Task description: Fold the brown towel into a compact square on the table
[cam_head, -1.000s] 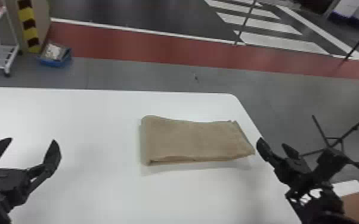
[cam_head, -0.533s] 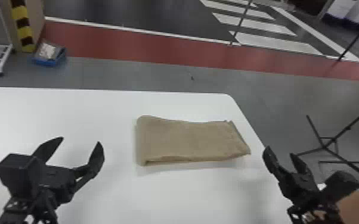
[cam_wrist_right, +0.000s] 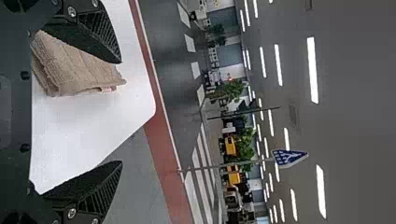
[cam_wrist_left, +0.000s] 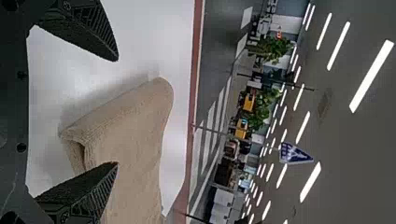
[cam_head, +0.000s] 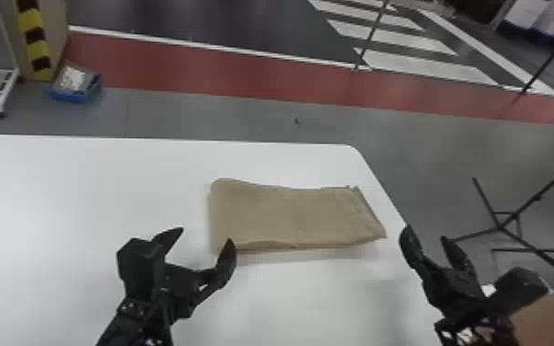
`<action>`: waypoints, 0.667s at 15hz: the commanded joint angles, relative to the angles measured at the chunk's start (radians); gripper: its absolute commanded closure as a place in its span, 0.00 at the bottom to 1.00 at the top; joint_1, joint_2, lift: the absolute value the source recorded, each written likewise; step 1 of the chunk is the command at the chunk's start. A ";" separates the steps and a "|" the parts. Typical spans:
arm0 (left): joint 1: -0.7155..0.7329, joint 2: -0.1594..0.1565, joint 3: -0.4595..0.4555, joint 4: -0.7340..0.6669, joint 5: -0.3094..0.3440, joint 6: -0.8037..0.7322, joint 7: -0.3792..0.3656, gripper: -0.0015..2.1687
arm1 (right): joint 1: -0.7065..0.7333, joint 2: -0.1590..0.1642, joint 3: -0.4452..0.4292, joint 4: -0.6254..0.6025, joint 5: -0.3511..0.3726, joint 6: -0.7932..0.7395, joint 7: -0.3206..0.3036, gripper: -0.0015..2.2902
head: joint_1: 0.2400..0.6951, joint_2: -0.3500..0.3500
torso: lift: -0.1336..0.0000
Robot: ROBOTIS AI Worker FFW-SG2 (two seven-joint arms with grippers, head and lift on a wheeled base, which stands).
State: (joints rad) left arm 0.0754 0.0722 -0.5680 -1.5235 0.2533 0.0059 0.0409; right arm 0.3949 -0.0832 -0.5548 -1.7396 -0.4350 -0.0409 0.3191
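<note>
Head view, left jaws point(cam_head: 204, 235): spread, with an open gap between the fingertips; placed just beside the towel's near left corner, one fingertip overlapping it in this view; cannot tell whether touching.
Head view, right jaws point(cam_head: 426, 233): spread as well, less widely in appearance; placed off the towel's right end, apart from it, by the table's side edge.
Head view, brown towel point(cam_head: 297, 216): lying folded in a flat oblong, longer than deep, between left jaws and right jaws and a little farther forward than both; rounded at the end toward the left jaws, layered along the near edge.
Head view, table point(cam_head: 83, 193): white, spreading under the towel and beneath the left jaws.
Head view, blue box point(cam_head: 76, 87): on the floor, well beyond the left jaws.
Head view, black stand point(cam_head: 501, 225): on the floor, outward of the right jaws.
Left wrist view, left jaws point(cam_wrist_left: 116, 112): wide apart, nothing pinched.
Left wrist view, towel: ahead of the gap, running behind one finger; open between layers near that finger.
Right wrist view, right jaws point(cam_wrist_right: 121, 112): wide apart, empty.
Right wrist view, towel: partly hidden behind one finger, on the table.
Right wrist view, blue sign point(cam_wrist_right: 288, 157): standing on a pole far beyond the jaws.
</note>
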 commanded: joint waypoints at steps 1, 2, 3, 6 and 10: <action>-0.031 -0.020 -0.030 0.052 -0.005 -0.013 0.005 0.04 | -0.005 0.000 0.021 0.003 0.010 -0.003 0.000 0.06 | 1.00 0.00 | 0.08; -0.034 -0.025 -0.035 0.060 -0.005 -0.013 0.005 0.05 | -0.010 0.000 0.024 0.012 0.010 -0.003 0.000 0.06 | 1.00 0.00 | 0.08; -0.037 -0.026 -0.041 0.065 -0.005 -0.013 0.005 0.07 | -0.013 -0.001 0.024 0.017 0.012 0.000 0.000 0.07 | 1.00 0.00 | 0.08; -0.046 -0.029 -0.050 0.082 -0.020 0.000 0.016 0.10 | -0.013 -0.001 0.024 0.019 0.012 -0.003 0.000 0.07 | 1.00 0.00 | 0.08; -0.052 -0.031 -0.052 0.082 -0.025 0.012 0.019 0.15 | -0.021 -0.006 0.024 0.046 0.010 -0.009 0.003 0.07 | 1.00 0.00 | 0.08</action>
State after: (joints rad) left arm 0.0270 0.0424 -0.6184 -1.4420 0.2291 0.0141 0.0637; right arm 0.3784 -0.0863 -0.5305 -1.7038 -0.4241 -0.0486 0.3219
